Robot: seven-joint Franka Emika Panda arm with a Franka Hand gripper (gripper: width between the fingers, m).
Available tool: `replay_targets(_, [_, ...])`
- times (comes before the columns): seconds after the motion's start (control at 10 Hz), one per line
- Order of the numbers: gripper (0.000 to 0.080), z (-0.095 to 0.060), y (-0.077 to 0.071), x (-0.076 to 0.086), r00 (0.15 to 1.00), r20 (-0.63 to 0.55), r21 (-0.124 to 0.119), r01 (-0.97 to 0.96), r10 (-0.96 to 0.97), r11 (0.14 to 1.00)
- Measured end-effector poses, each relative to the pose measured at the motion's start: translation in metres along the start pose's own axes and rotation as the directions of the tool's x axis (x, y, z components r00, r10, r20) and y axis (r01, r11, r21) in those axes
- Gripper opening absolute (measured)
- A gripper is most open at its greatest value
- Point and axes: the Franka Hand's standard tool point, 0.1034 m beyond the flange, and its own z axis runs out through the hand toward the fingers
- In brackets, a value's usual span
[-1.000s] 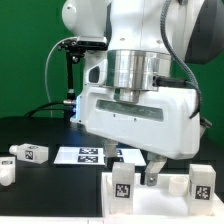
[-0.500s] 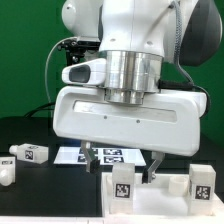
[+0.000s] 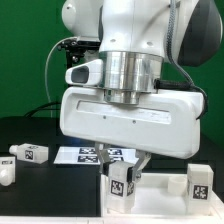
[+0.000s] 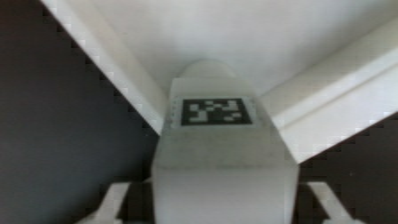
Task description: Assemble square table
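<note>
The white square tabletop lies at the front of the exterior view. A white block leg with a marker tag stands upright on it. My gripper is lowered over this leg, one finger on each side. In the wrist view the leg fills the middle, and the fingers are closed on its sides, so the gripper holds it. The tabletop's rim runs behind the leg. A second leg stands on the tabletop at the exterior view's right.
Two more tagged legs lie on the black table at the exterior view's left. The marker board lies flat behind the tabletop. The arm's large white body hides the middle of the scene.
The hand has turned and shifted slightly over the upright leg. Its fingers, earlier wide apart beside it, now stand close on either side.
</note>
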Motion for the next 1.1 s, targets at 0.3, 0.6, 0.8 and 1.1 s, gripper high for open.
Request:
replay_targets(0.3, [0.0285, 0.0014, 0.0014, 0.0037, 0.953, -0.006, -0.005, -0.303, 0.303, 0.953])
replay_targets(0.6, [0.0285, 0.001, 0.0032, 0.0026, 0.704, 0.041, -0.058, -0.707, 0.709, 0.705])
replay_targets(0.8, [0.0285, 0.0011, 0.0021, 0.0, 0.475, 0.041, -0.068, -0.876, 0.879, 0.477])
replay_targets(1.1, [0.0285, 0.0009, 0.0041, -0.0022, 0.253, 0.03, -0.064, -0.965, 0.967, 0.255])
